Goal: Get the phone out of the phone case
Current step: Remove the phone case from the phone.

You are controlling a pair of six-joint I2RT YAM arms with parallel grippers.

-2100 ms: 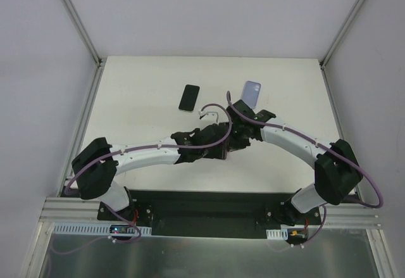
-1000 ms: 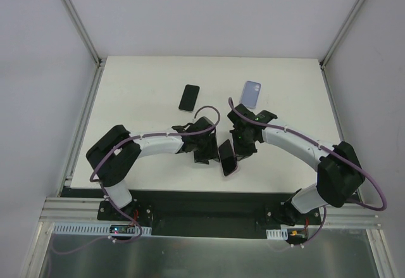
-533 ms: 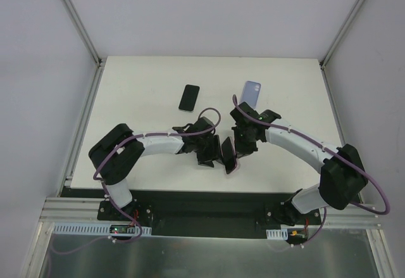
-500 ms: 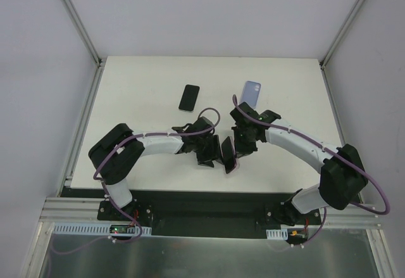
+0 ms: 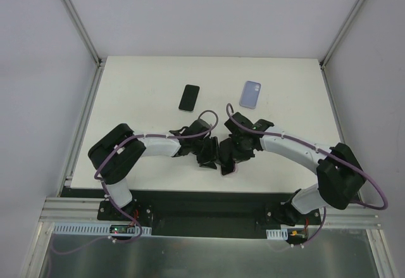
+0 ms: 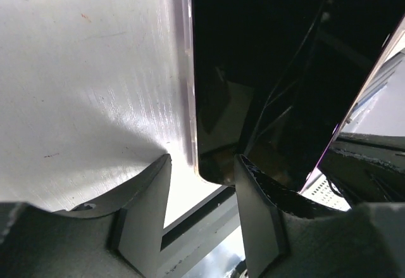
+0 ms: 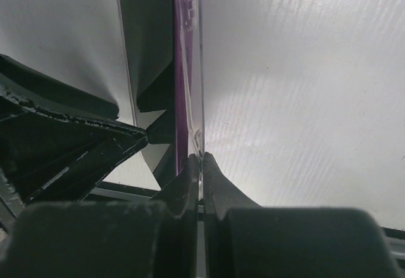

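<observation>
Now the right arm has swung down and in toward the near edge of the counter (image 5: 145, 82), where half a second ago it reached in from farther back. The right claw (image 7: 201, 164) has ended up clenched on the thin clear rim of the phone case (image 7: 186, 63), its fingertips almost meeting with only that lip between them. The cased handset is still standing nearly on edge between the two arms, close to the front of the counter.

That reads as a bite taken on the case so it can be peeled back. By my judgement the separation has not begun, since the rim runs flush along the device.

The left claw (image 6: 201, 170) is released, its fingers spread, with the lower corner of the phone (image 6: 266, 69) sitting in the gap just ahead of them. It seems placed to brace the handset, though I cannot tell whether either finger actually touches it.

The phone shows a dark, glossy screen that mirrors cables. Its case is transparent with a violet tint, thin-walled, with a small moulded button along the edge.

Farther back on the counter lie a second phone (image 5: 188, 97), black and bare, and a pale blue loose case (image 5: 251, 94), well apart from the work.
</observation>
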